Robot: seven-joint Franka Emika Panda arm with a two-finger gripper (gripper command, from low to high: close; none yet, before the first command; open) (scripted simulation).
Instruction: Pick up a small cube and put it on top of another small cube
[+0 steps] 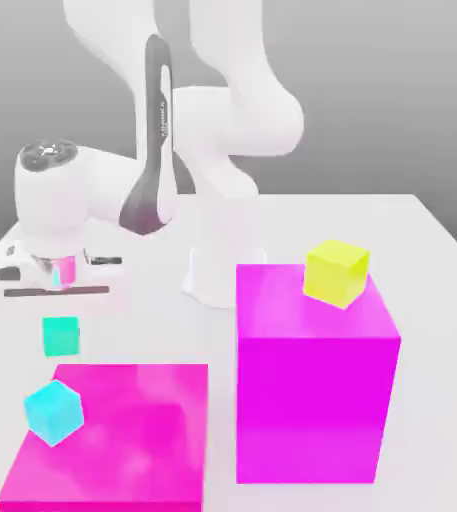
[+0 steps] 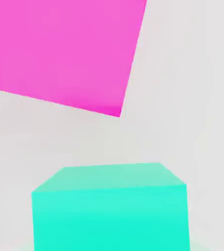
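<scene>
On the white table (image 1: 442, 260), under a plain grey backdrop, everything is sitting around the tall magenta block (image 1: 317, 375), which I'm using as the landmark. Going left to right in the exterior view: the gripper (image 1: 55, 270) is hanging well to the left of the tall block, pointing down, jaws closed with the teal small cube between them. The teal small cube (image 1: 61, 336) is held in the gripper's fingers, off the table. A low magenta slab (image 1: 122, 440) is sitting at the tall block's left, close beside it, and is carrying a sky-cyan cube (image 1: 53, 412), tilted, on its left part. The arm's white base (image 1: 212, 260) is standing behind the tall block's left edge. The yellow cube (image 1: 337, 272) is resting on top of the tall block, toward its back right.

The hand view is showing the small cube (image 2: 111, 211) up close, with a corner of a magenta block (image 2: 64, 49) beyond it across bare table; the tall block and yellow cube are showing up in the exterior view.
</scene>
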